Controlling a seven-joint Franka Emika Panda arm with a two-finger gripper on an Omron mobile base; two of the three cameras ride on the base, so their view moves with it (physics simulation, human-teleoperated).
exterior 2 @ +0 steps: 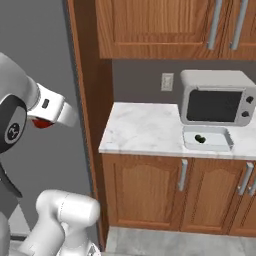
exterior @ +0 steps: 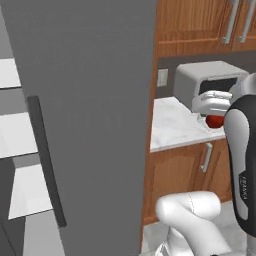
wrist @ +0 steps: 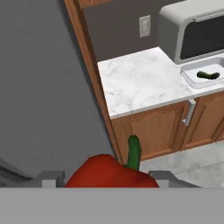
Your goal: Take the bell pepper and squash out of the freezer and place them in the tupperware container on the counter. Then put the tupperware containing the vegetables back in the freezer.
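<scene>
My gripper [wrist: 109, 180] is shut on the red bell pepper [wrist: 105, 171], whose green stem points up between the fingers [wrist: 49, 177]. From the base views the pepper [exterior: 215, 121] [exterior 2: 42, 123] hangs under the white hand, in the air to the left of the counter [exterior 2: 142, 131]. Over on that counter, the pale tupperware container [exterior 2: 226, 141] [wrist: 189, 78] stands in front of the oven, and the dark green squash [exterior 2: 200, 139] [wrist: 207, 75] lies inside it. At the left, the freezer's white shelves [exterior: 17, 127] show beside its grey door [exterior: 95, 130] with a dark handle.
A boxy grey toaster oven [exterior 2: 216, 97] stands at the back of the counter, right behind the container. Wooden cabinets hang above and sit below with bar handles [exterior 2: 183, 175]. A tall wooden side panel [exterior 2: 87, 100] separates the fridge from the counter.
</scene>
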